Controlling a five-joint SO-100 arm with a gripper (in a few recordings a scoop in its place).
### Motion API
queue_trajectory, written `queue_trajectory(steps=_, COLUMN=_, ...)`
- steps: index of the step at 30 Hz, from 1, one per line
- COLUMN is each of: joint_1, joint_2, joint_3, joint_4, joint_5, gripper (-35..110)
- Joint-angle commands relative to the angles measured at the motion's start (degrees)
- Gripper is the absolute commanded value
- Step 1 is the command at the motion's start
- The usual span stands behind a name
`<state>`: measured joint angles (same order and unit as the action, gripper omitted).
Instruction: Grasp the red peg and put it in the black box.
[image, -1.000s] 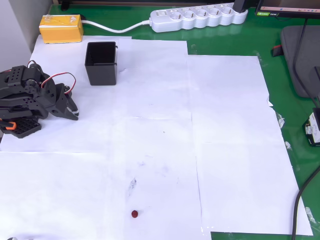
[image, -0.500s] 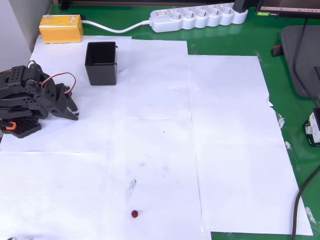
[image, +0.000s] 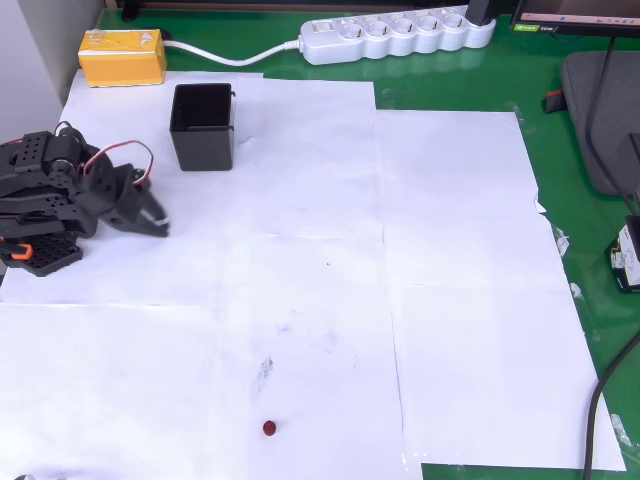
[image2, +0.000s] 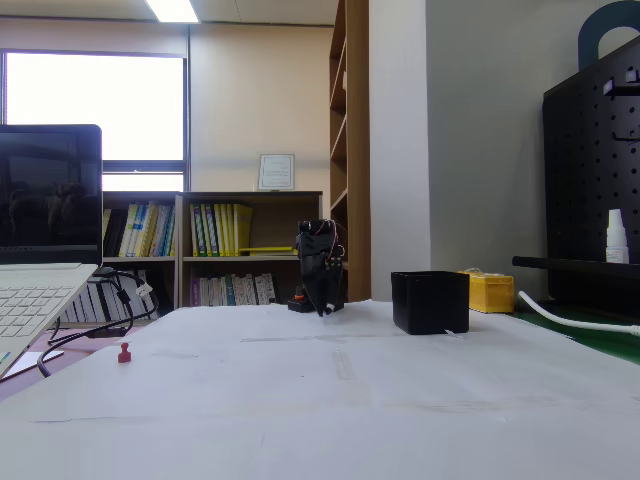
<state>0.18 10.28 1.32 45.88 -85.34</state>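
The red peg (image: 269, 428) lies on the white paper near the front edge in the overhead view; the fixed view has it at the far left (image2: 124, 352). The black box (image: 202, 126) stands upright at the back left, empty as far as I can see, and sits right of centre in the fixed view (image2: 430, 302). My black gripper (image: 153, 218) rests low at the left edge, below and left of the box, far from the peg. Its fingers look closed together with nothing held. In the fixed view the gripper (image2: 323, 306) points down behind the paper.
A yellow block (image: 122, 56) sits behind the box at the back left. A white power strip (image: 397, 35) with its cable lies along the back. A laptop (image2: 40, 270) stands beside the peg's end of the table. White paper sheets (image: 450, 280) cover the green mat.
The gripper tip has swung slightly right and forward, out from the folded arm. The peg and the box have not moved.
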Motion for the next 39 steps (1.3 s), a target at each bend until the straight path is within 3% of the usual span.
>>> queue_trajectory(steps=1, joint_1=0.53, joint_2=17.14, joint_3=-4.39, joint_4=-23.91, joint_5=-5.45, gripper=0)
queue_trajectory(steps=7, joint_1=2.02, joint_2=48.60, joint_3=-3.96, joint_4=-63.72, joint_5=-10.20, gripper=0)
queue_trajectory(steps=9, joint_1=2.72, joint_2=61.96, joint_3=-4.13, joint_4=-81.74, joint_5=-10.90, gripper=0)
queue_trajectory(steps=14, joint_1=2.20, joint_2=75.23, joint_3=-3.96, joint_4=-98.44, joint_5=-7.12, gripper=0)
queue_trajectory(steps=20, joint_1=1.76, joint_2=84.29, joint_3=-1.49, joint_4=-104.94, joint_5=-7.56, gripper=0)
queue_trajectory(steps=27, joint_1=1.76, joint_2=107.49, joint_3=5.89, joint_4=-128.14, joint_5=-9.84, gripper=0)
queue_trajectory(steps=39, joint_1=1.67, joint_2=118.48, joint_3=25.05, joint_4=-129.81, joint_5=-5.54, gripper=1)
